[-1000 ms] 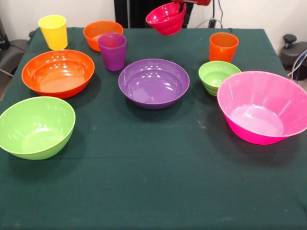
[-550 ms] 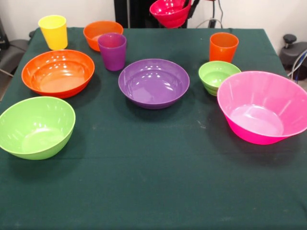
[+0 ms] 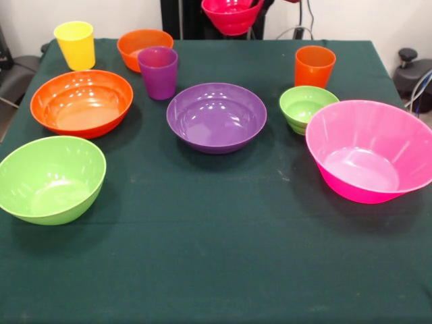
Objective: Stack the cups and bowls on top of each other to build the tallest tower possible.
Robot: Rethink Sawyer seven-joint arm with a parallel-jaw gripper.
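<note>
The small red bowl hangs in the air above the far edge of the table — the gripper holds it by the rim. The small orange bowl sits behind the purple cup.

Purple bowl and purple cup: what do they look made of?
Purple bowl: looks like glossy opaque plastic, with bright highlights on its inner wall. Purple cup: probably plastic too, smoother sheen, slightly see-through near the rim, though that is hard to confirm.
</note>
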